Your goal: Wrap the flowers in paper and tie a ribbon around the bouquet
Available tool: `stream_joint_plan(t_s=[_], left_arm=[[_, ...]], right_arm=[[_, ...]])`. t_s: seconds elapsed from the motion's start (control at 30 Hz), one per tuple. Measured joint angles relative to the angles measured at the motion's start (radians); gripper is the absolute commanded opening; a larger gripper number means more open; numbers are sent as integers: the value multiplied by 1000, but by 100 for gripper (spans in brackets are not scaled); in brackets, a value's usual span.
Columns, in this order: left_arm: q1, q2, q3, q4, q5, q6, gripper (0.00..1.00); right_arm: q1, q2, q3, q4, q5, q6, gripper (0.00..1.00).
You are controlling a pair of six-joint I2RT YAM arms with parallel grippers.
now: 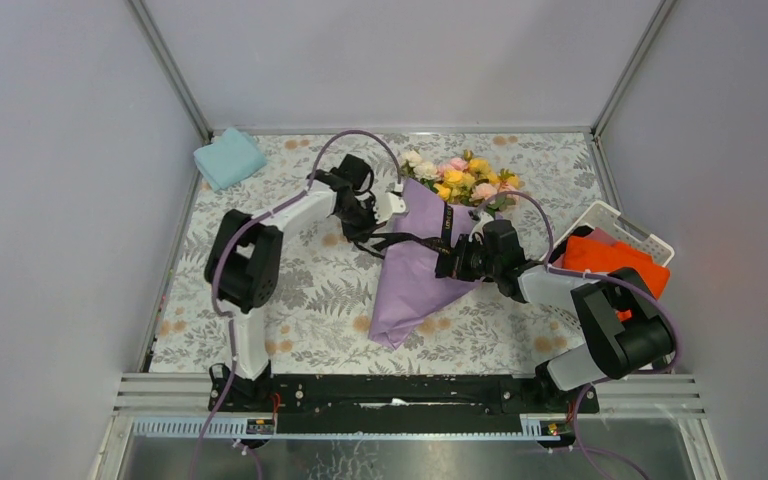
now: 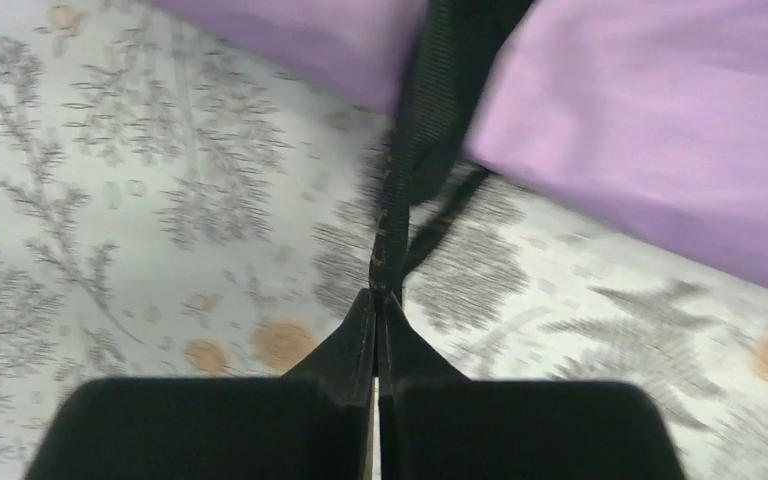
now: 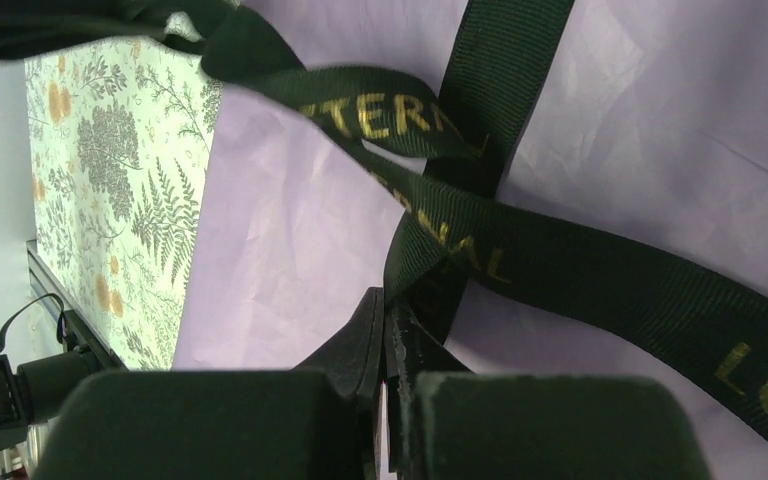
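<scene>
**top view**
- bouquet (image 1: 422,212): lies on the patterned table (image 1: 290,290) at the centre of the frame, cone tip toward the lower left, blooms toward the top.
- flowers (image 1: 465,180): yellow, pink and white, standing out of the upper end of the lilac paper (image 1: 410,295).
- ribbon (image 1: 410,240): black, stretched across the middle of the cone from left to right.
- left claw (image 1: 365,238): just left of the cone, at the ribbon's left end.
- right claw (image 1: 452,262): at the cone's right edge, at the ribbon's right end.
- blue cloth (image 1: 228,158): upper left corner of the table, well apart from the bouquet.
- white basket (image 1: 625,225) with orange cloth (image 1: 615,262): right edge of the table.

**left wrist view**
- left claw (image 2: 377,300): lower centre, fingers pressed together, pinching the ribbon (image 2: 415,130).
- the ribbon rises straight from the tips to the top of the frame, over the paper (image 2: 660,130).
- the paper fills the upper right; the table (image 2: 110,200) shows at left and below.

**right wrist view**
- right claw (image 3: 388,310): lower centre, fingers closed tight on a strand of the ribbon (image 3: 580,260).
- the ribbon carries gold lettering; its strands cross just above the tips, and one band runs off to the lower right.
- the paper (image 3: 290,250) lies behind the ribbon across most of the frame.
- the table (image 3: 110,150) shows as a strip at left.
</scene>
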State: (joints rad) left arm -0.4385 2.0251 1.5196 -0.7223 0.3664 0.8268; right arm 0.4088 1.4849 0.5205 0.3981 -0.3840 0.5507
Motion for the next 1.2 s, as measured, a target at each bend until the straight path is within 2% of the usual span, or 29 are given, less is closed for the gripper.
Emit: stream_joint_plan(t_s=[0.17, 0.23, 0.3, 0.37, 0.43, 0.53, 0.63, 0.7, 0.83, 0.93, 1.03, 1.13, 1.2], left_arm=[[-32, -190, -166, -10, 127, 27, 0], [-71, -229, -212, -8, 159, 35, 4], [-109, -232, -244, -7, 178, 36, 17], [-147, -207, -266, -8, 186, 37, 42], [-172, -173, -273, -10, 179, 43, 57], [-196, -149, -274, -34, 145, 70, 73], [-192, -175, -258, -83, 137, 129, 81], [-166, -209, -221, -119, 159, 174, 82], [-86, -229, -108, -105, 220, 182, 70], [-58, -163, -23, -57, 227, 126, 77], [-73, -79, -6, 48, 207, 68, 83], [-109, -29, -41, 111, 165, 55, 83], [-137, -7, -47, 130, 137, 54, 77]], right_arm=[[0, 1, 0, -5, 0, 0, 0], [0, 3, 0, -5, 0, 0, 0], [-1, 7, 1, -5, 0, 0, 0], [-2, 12, 2, -5, 0, 0, 0], [-3, 16, 4, -5, -2, 0, 0], [-5, 23, 6, -5, -3, -1, 0], [-7, 24, 10, -7, -3, -2, 0], [-9, 24, 14, -8, -3, -4, 0], [-11, 26, 19, -13, -3, -5, 0], [-12, 27, 19, -17, -4, -8, 0], [-13, 27, 19, -20, -5, -11, 0], [-13, 27, 19, -21, -11, -15, 0], [-13, 27, 21, -25, -16, -16, 0]])
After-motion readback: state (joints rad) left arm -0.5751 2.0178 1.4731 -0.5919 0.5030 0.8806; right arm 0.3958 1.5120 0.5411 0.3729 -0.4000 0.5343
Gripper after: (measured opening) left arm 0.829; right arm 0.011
